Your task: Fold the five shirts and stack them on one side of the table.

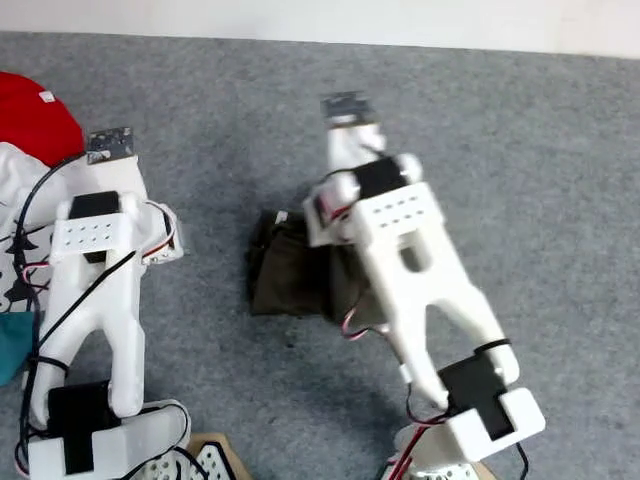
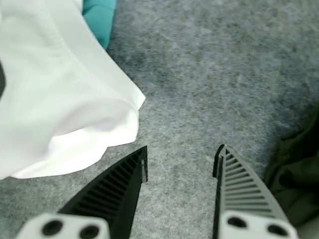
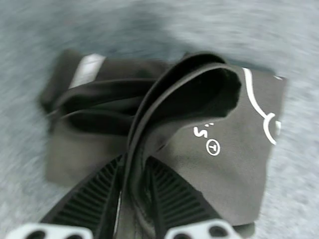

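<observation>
Grey, felt-like tabletop (image 1: 520, 150) runs across the whole high view, with a pale strip of wall (image 1: 400, 20) along the top edge.

The dark shirt (image 1: 285, 275) lies bunched just left of the frame's centre, partly under my right arm. My right gripper (image 3: 134, 160) is closed on a raised fold of that shirt; the cloth arches up and away from the fingers while the rest lies flat on the tabletop. A white label (image 3: 87, 69) shows on one corner of it and white print (image 3: 259, 109) on the flat panel.

My left gripper (image 2: 182, 149) is partly open, its fingers apart over bare grey surface and holding nothing. Just beside it lies the edge of a white shirt (image 2: 60, 89), and a teal shirt (image 2: 97, 17) peeks out from behind that.

In the high view these sit at the left edge of the frame, well apart from the dark shirt: a red shirt (image 1: 35, 115) at the upper left, the white one below it, the teal one lower still.
</observation>
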`<state>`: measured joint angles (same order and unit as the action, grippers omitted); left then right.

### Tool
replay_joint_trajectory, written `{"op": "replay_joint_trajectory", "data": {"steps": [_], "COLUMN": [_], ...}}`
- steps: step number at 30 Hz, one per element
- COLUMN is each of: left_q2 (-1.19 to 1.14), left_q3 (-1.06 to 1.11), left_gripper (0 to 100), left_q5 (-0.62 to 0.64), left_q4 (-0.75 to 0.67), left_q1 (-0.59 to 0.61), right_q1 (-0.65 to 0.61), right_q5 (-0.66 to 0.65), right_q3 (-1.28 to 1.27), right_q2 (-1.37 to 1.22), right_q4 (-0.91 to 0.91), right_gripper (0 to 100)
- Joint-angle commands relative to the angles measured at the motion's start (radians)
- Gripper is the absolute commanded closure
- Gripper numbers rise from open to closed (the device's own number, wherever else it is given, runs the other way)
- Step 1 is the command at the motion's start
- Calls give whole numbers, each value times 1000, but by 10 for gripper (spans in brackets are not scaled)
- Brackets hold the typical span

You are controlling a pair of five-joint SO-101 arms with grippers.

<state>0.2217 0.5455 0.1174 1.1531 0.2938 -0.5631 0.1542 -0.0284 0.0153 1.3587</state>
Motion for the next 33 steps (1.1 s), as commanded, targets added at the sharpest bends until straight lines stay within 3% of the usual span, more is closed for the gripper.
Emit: {"op": "replay_joint_trajectory", "data": {"steps": [1,17,22,29,33], "left_q2": [5,5,5,5,5], "left_q3": [-5,-4,-4,4,7], "left_gripper": [768,768,768,768,768], "left_q5": [11,11,11,11,11], "left_q4": [-12,-12,-12,-14,-28], "left_q1": [19,22,22,21,19], "right_q1": [-101,-283,-278,-194,-213], "right_q5": [0,-49,-160,-227,-270], "right_q3": [48,-58,28,77,-42], "right_q2": [7,-163,-124,42,134], "right_q4": [-33,-289,-163,45,125], "right_gripper": [993,957,731,755,769]}}
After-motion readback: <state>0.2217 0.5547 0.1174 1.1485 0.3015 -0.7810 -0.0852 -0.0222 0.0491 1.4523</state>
